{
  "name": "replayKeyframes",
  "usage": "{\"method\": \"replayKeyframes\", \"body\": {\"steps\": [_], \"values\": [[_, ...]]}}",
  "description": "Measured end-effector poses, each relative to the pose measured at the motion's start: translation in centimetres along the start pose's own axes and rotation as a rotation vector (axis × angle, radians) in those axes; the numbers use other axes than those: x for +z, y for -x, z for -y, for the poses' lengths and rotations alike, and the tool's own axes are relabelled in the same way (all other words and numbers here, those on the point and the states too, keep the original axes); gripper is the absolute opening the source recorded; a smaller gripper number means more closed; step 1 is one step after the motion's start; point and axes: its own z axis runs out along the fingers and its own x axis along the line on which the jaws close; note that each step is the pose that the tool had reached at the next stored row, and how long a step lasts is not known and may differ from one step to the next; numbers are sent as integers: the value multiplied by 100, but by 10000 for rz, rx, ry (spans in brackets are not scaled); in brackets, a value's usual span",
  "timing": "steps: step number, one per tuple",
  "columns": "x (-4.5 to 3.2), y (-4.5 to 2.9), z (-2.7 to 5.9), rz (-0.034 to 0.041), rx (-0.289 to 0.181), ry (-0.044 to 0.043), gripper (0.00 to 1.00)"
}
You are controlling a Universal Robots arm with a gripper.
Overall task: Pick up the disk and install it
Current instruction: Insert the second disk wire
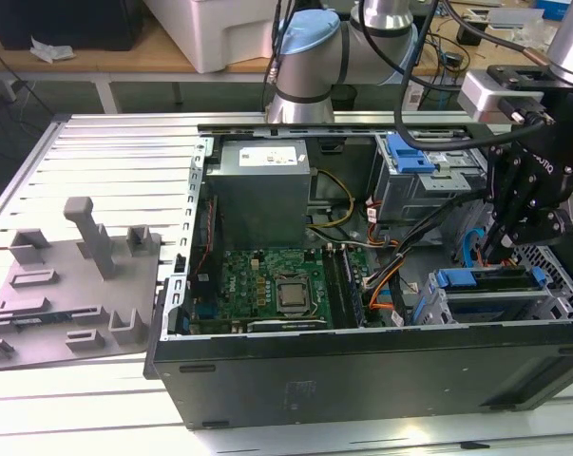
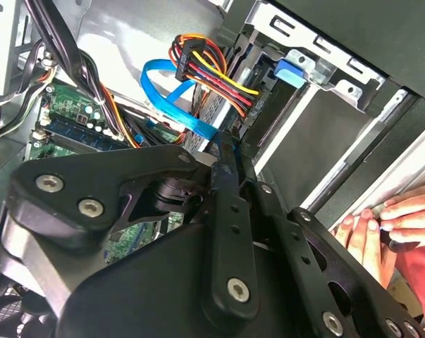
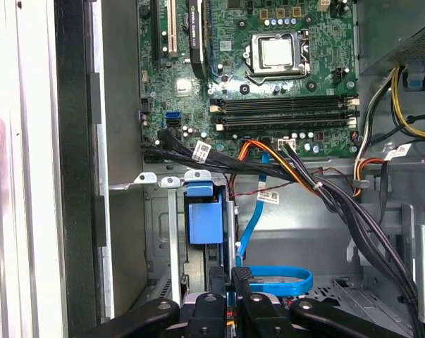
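The tool (image 3: 228, 278) hangs inside the computer case (image 1: 362, 380) with its jaws nearly together and apparently the blue ribbon cable between them. Just beyond it the disk (image 3: 201, 220) sits in the drive bay, though how far it is seated is hidden. The blue ribbon cable (image 3: 275, 280) and the wire bundle (image 2: 212, 70) crowd the tips and could snag. A person's hands are over the table's edge, clear of the case.

Matt black plastic gripper (image 2: 226, 151), grey sheet-metal case (image 1: 362, 370), glossy blue ribbon cable (image 3: 279, 278)
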Motion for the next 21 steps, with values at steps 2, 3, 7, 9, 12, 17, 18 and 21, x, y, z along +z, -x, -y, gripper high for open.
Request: {"method": "replayKeyframes", "body": {"steps": [2,3,7,9,12,17,18,21], "values": [[0,-3,10,1,7,3,16],[1,-4,13,3,9,4,16],[7,-9,15,2,15,5,16],[10,-9,15,2,7,5,16],[14,-11,15,4,-11,4,16],[19,-22,16,3,-37,2,16],[20,-24,16,2,-42,1,16],[24,-27,16,0,-57,0,16]]}}
